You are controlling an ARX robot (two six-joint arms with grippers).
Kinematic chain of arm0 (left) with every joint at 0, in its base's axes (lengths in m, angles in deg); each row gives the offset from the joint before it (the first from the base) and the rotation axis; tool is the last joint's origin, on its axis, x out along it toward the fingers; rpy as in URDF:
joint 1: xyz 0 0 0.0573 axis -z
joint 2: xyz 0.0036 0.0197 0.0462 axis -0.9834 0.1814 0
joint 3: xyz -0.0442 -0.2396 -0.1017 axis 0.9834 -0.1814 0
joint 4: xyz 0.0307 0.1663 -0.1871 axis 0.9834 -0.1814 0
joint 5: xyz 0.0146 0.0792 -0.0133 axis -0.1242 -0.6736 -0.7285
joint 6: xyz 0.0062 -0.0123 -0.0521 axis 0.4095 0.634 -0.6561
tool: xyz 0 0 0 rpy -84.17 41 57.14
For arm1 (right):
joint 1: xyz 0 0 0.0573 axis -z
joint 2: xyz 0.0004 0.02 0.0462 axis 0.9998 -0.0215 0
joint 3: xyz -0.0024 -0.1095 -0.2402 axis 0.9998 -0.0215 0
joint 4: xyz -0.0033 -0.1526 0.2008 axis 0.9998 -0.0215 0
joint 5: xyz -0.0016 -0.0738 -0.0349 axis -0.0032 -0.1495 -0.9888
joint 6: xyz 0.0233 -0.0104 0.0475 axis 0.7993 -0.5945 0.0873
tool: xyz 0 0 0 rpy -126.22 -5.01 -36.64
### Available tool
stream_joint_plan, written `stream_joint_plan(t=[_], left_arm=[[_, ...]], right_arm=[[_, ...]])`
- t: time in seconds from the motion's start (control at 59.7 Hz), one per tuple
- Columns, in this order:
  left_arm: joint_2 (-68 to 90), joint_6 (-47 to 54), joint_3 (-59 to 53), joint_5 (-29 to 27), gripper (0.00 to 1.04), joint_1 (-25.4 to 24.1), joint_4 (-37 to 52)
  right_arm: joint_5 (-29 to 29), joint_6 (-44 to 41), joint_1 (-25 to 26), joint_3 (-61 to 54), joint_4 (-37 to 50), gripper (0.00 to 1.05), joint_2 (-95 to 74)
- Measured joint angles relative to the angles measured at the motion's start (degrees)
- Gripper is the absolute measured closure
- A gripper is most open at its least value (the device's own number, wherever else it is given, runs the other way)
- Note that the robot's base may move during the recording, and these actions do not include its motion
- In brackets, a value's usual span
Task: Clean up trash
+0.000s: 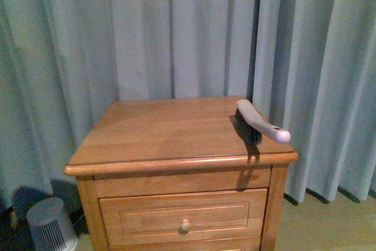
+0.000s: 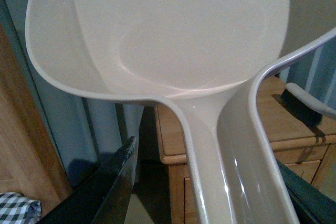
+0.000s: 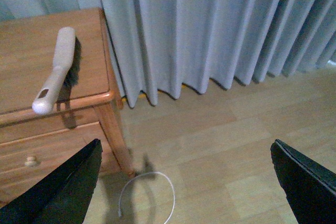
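Note:
No crumpled white wad of trash shows in any view. My left gripper (image 2: 210, 187) is shut on the handle of the beige-pink dustpan (image 2: 178, 35), whose empty pan fills the left wrist view, held off to the side of the wooden nightstand (image 2: 273, 124). My right gripper (image 3: 189, 182) is open and empty, above the wood floor to the right of the nightstand (image 3: 31, 61). A brush (image 1: 261, 123) with a pale handle and dark bristles lies at the right edge of the nightstand top (image 1: 176, 130); it also shows in the right wrist view (image 3: 55, 72) and the left wrist view (image 2: 307, 103). Neither arm shows in the front view.
Grey curtains (image 1: 176, 27) hang behind and beside the nightstand. A white cable loop (image 3: 149, 192) lies on the floor by the nightstand's leg. A small white slatted appliance (image 1: 50, 224) stands on the floor at the left. A checked cloth (image 2: 18, 208) shows in the left wrist view.

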Motion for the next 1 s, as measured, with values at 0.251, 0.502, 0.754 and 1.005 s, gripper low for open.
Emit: stream_joint_plan(t=[0.251, 0.502, 0.754, 1.005], left_arm=[[0.0, 0.0, 0.0, 0.0, 0.43, 0.0, 0.0], [0.0, 0.0, 0.0, 0.0, 0.43, 0.0, 0.0], [0.0, 0.0, 0.0, 0.0, 0.43, 0.0, 0.0], [0.0, 0.0, 0.0, 0.0, 0.43, 0.0, 0.0]], right_arm=[[1.6, 1.6, -1.7, 34.1, -17.4, 0.07, -29.9], [-0.7, 2.1, -7.3, 56.5, -26.8, 0.07, -51.7], [-1.7, 4.9, -10.4, 63.4, -26.0, 0.07, -63.1], [-1.6, 7.3, -11.9, 67.2, -24.6, 0.07, -70.4]])
